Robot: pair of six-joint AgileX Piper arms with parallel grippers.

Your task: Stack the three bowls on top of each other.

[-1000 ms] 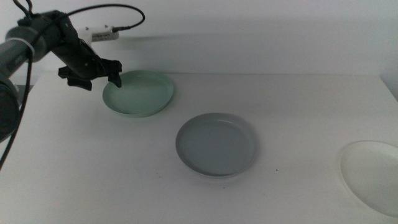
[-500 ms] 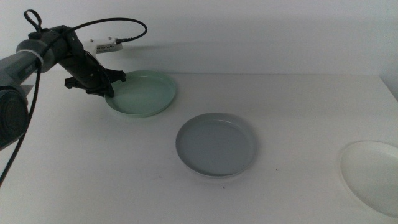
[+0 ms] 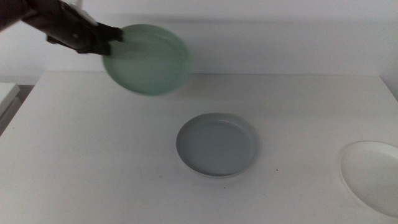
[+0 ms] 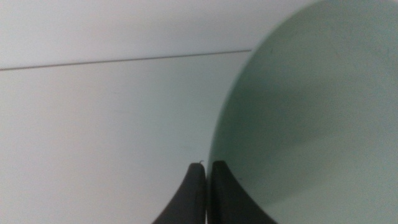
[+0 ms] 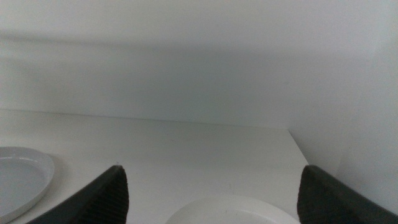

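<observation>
Your left pincer [image 3: 111, 38] is clenching the rim of the mint green bowl [image 3: 147, 59], holding it tilted in the air above the far left of the tabletop [image 3: 93, 162]. With only a thin edge pinched, the bowl could be slipping or swinging loose if you are moving fast. The grey bowl [image 3: 216, 144] is sitting mid-tabletop, the white bowl [image 3: 371, 174] at the near right edge. Your right pincer [image 5: 211, 186] is waiting spread wide near the white bowl; lowering off-centre could be knocking the grey bowl aside.
</observation>
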